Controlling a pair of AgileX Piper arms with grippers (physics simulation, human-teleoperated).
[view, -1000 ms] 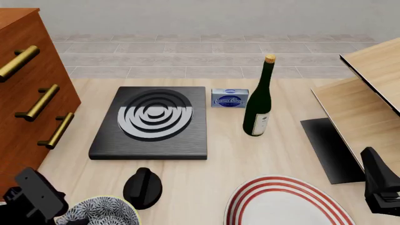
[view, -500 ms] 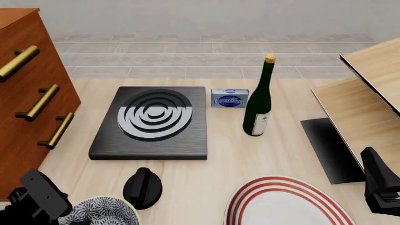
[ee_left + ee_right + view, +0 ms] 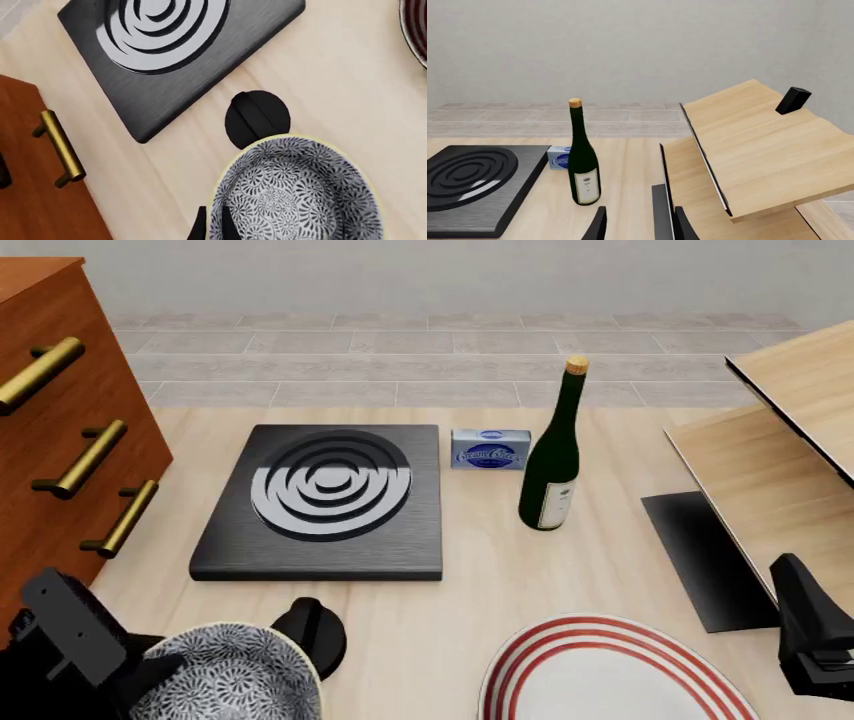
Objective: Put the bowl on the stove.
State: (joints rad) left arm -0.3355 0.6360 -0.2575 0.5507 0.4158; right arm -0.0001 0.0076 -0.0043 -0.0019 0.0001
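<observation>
Left gripper (image 3: 212,226) clamped on the bowl (image 3: 234,675) rim, bowl at seven o'clock from the stove (image 3: 324,500), beside the knob (image 3: 315,635). Right gripper (image 3: 637,225) open.

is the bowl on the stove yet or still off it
Off it. The bowl sits at the near left by the left gripper and the black knob, while the stove rings are bare.
</observation>
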